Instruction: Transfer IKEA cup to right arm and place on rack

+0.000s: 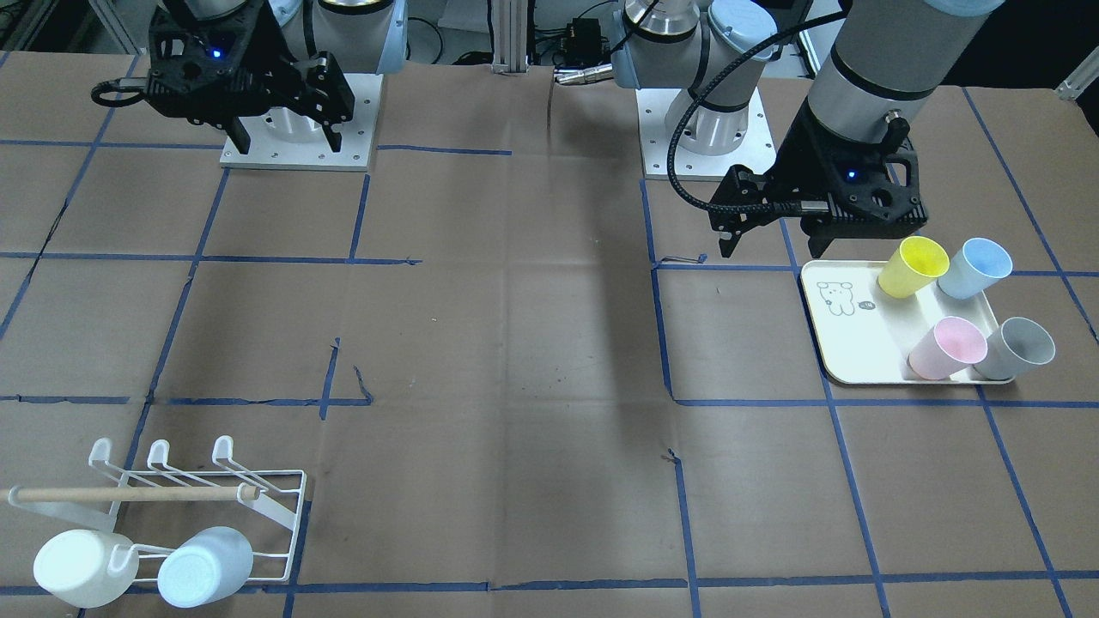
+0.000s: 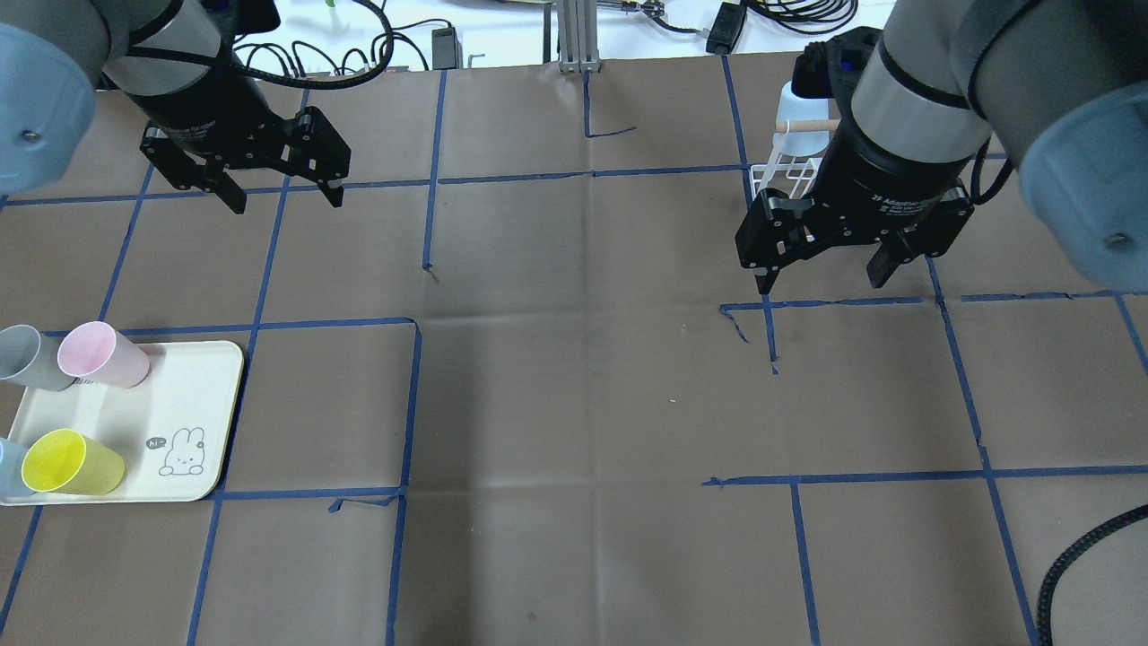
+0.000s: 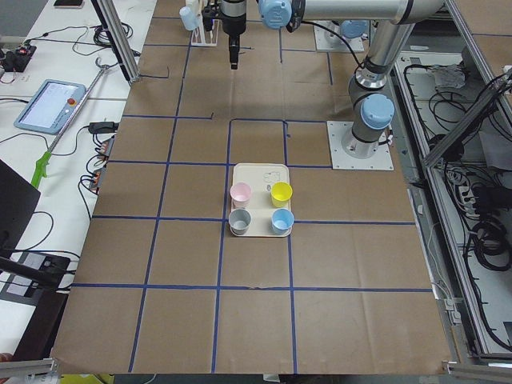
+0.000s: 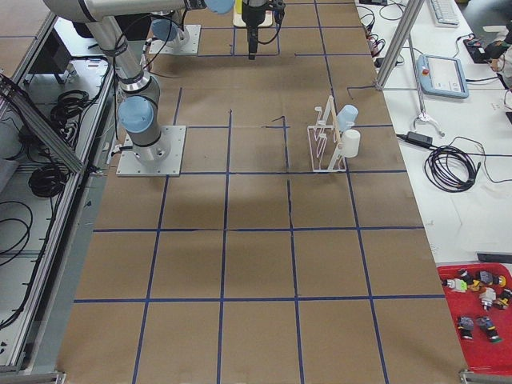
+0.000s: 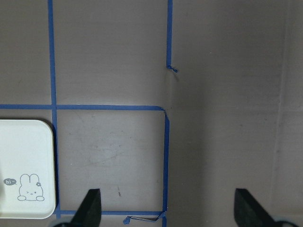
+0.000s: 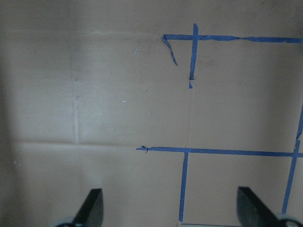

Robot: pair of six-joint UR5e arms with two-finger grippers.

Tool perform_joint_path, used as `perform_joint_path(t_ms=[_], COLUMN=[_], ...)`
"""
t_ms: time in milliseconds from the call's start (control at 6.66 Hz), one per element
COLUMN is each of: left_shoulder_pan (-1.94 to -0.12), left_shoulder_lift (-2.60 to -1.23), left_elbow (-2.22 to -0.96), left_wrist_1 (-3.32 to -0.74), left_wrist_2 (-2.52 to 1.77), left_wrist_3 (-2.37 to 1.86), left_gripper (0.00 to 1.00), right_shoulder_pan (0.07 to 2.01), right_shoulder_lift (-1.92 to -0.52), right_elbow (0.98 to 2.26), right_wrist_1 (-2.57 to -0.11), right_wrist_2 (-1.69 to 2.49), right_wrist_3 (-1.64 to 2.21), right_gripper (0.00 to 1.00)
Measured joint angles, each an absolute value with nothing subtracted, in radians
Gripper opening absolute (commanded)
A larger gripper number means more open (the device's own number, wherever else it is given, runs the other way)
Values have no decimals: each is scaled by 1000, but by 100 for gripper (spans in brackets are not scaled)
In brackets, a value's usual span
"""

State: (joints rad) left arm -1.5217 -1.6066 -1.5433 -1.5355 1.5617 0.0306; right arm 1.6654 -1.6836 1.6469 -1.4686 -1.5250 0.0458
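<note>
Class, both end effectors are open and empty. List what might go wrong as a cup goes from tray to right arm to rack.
1. The pink cup and grey cup stand close on the tray; the left end effector may knock one while gripping the other.
2. The rack already holds a white cup and a pale blue cup; the right end effector might bump them hanging another.

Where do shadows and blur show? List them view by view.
Front-facing view: a broad soft shadow runs down the middle of the table; the tray looks washed out. Overhead view: a dim patch mid-table. Right wrist view: darker left edge, and the right hand shows soft, unfocused fingertips.
</note>
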Motion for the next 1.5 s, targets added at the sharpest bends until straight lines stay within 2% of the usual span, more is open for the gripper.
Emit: perform_joint_path(t_ms=[1502], left_shoulder_pan=[-1522], left_shoulder_lift=[-1608], left_elbow=[-1548], left_wrist_1=[-1532], left_wrist_2=[1561], left_wrist_3=[31], left_gripper=[100], right_shoulder_pan=[1675], right_shoulder_lift=[-1660], right_elbow=[1651], right_wrist_1=[-1532], right_wrist_2=[-1534], right_wrist_3=[40], right_gripper=[100])
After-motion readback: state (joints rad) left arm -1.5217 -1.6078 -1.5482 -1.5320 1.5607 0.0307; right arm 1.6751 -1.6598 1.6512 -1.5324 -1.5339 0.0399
